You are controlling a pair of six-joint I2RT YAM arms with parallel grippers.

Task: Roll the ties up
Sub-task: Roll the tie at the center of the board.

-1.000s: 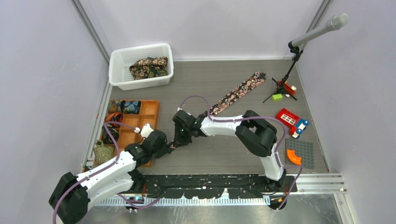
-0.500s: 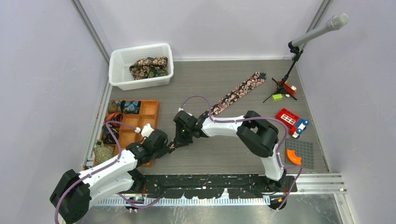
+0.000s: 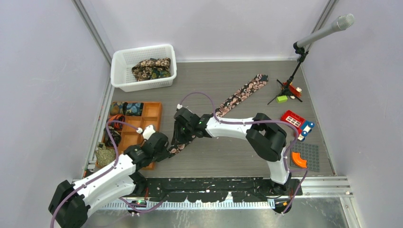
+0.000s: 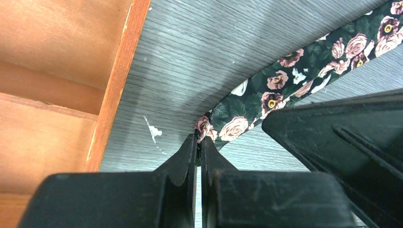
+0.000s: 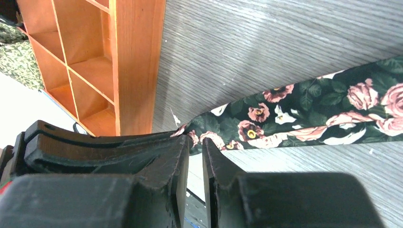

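Note:
A black tie with pink-cream flowers [image 3: 240,95] lies diagonally across the grey table, from the back right toward the orange tray. My left gripper [image 3: 167,152] is shut on its narrow end [image 4: 205,128], low over the table beside the tray's edge. Just above it, my right gripper [image 3: 182,135] is part open at the same tie [image 5: 304,111] a little further along, with the fabric edge between its fingertips [image 5: 215,147]. In the right wrist view the left gripper [image 5: 95,147] sits right against my right fingers. More ties are bunched in the white basket [image 3: 151,69].
The orange compartment tray [image 3: 153,111] stands left of the grippers, holding rolled ties [image 3: 128,108] and an olive one [image 3: 105,154]. A white mesh basket [image 3: 121,59] is at the back left. A microphone stand [image 3: 292,78], red toy [image 3: 295,122] and grey baseplate [image 3: 309,151] are on the right.
My left gripper has closed on the tie's narrow end. The right gripper has shifted slightly left and back, and a stretch of tie now shows between the two grippers.

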